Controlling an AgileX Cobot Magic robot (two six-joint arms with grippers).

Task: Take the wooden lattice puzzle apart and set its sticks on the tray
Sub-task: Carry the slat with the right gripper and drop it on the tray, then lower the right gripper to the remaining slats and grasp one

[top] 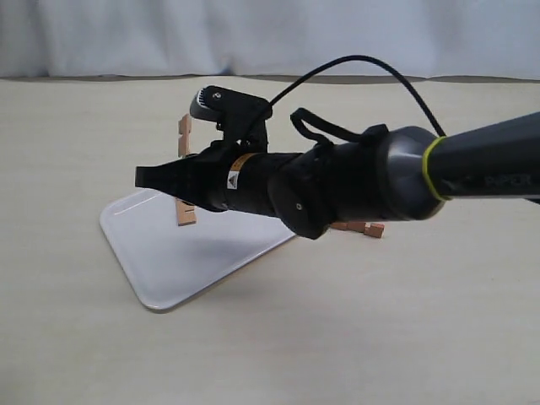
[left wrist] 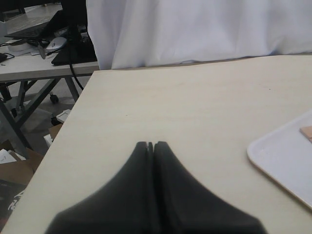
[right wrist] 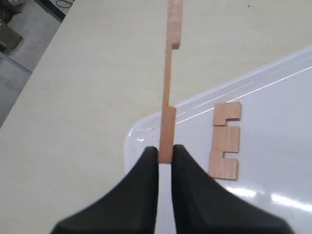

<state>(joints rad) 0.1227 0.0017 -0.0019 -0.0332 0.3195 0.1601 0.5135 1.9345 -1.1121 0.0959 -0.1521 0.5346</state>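
Note:
My right gripper [right wrist: 165, 150] is shut on one end of a notched wooden stick [right wrist: 168, 87], which it holds edge-on over the corner of the white tray [right wrist: 273, 97]. Another notched stick [right wrist: 225, 141] lies flat on the tray beside it. In the exterior view the right arm reaches across over the tray [top: 169, 261]. There the held stick [top: 184, 135] shows above the gripper [top: 169, 179], and the lying stick [top: 186, 215] shows below it. More reddish-brown wood [top: 359, 227] lies on the table, mostly hidden by the arm. My left gripper [left wrist: 152, 144] is shut and empty, off the tray [left wrist: 287, 165].
Pale tabletop surrounds the tray, with a white curtain behind it. In the left wrist view the table's edge [left wrist: 73, 112] drops off to a cluttered floor and a desk. The right arm's dark body [top: 354, 181] blocks the middle of the exterior view.

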